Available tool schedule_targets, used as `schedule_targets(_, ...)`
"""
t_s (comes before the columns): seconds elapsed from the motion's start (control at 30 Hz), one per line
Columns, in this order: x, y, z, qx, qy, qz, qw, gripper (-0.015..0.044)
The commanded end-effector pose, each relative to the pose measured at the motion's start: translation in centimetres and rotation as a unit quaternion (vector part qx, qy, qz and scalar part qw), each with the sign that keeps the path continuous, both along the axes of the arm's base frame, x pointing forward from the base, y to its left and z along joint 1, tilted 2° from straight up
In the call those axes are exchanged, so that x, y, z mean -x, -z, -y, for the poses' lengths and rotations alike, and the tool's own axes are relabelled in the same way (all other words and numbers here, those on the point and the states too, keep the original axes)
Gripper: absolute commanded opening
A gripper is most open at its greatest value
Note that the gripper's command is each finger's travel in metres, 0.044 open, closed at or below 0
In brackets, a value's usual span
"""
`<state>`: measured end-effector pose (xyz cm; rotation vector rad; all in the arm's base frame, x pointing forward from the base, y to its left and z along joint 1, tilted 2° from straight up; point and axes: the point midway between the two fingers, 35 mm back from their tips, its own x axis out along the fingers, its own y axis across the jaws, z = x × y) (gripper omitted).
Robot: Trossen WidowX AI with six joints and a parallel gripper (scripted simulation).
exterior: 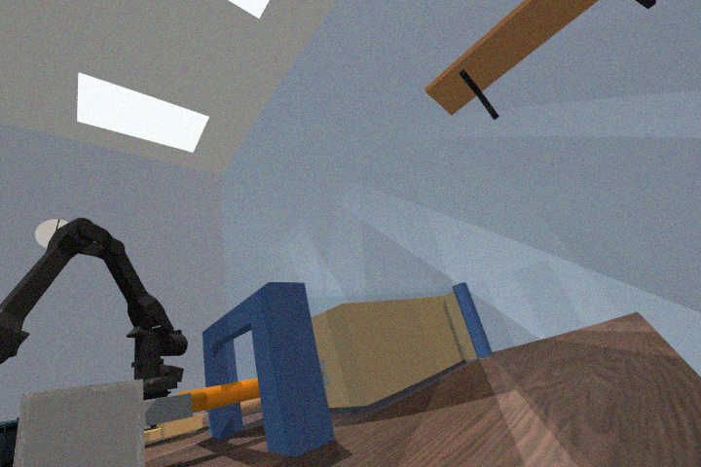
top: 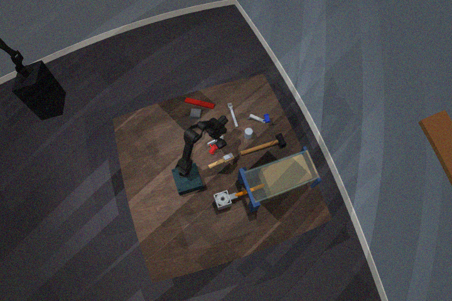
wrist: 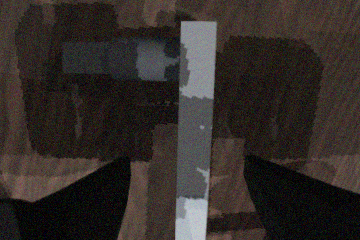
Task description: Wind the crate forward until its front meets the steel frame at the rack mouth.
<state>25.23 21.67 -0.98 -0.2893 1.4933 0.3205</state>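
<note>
The crate [top: 287, 174] [exterior: 385, 352] sits flat in the clear-panelled cubby, back from the blue frame [top: 249, 188] [exterior: 293, 369] at its mouth. An orange strap [top: 243, 192] [exterior: 227, 394] runs to the grey winch [top: 222, 197] [exterior: 81, 426], whose round top hole is bare. A crank-like tool with a light grey bar [top: 211, 142] [wrist: 195, 145] and red grip [top: 213, 148] lies near the arm; a grey stub [wrist: 120, 60] shows on one side of the bar. My gripper [wrist: 188, 165] is open, fingers astride the bar with gaps both sides. The grip is out of the wrist view.
A wooden-handled brush [top: 219, 162] and a mallet [top: 260, 147] lie between the gripper and the cubby. Farther off are a white cylinder [top: 248, 133], a wrench [top: 234, 116], a blue-ended tool [top: 267, 118], a grey block [top: 195, 113] and a red bar [top: 199, 103].
</note>
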Motion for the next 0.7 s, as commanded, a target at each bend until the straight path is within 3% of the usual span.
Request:
schedule_targets(0.0,0.0,-0.03,-0.01,0.0,0.0,0.0,1.0,0.024)
schedule_targets(0.67,0.0,-0.03,-0.01,0.0,0.0,0.0,1.0,0.0107)
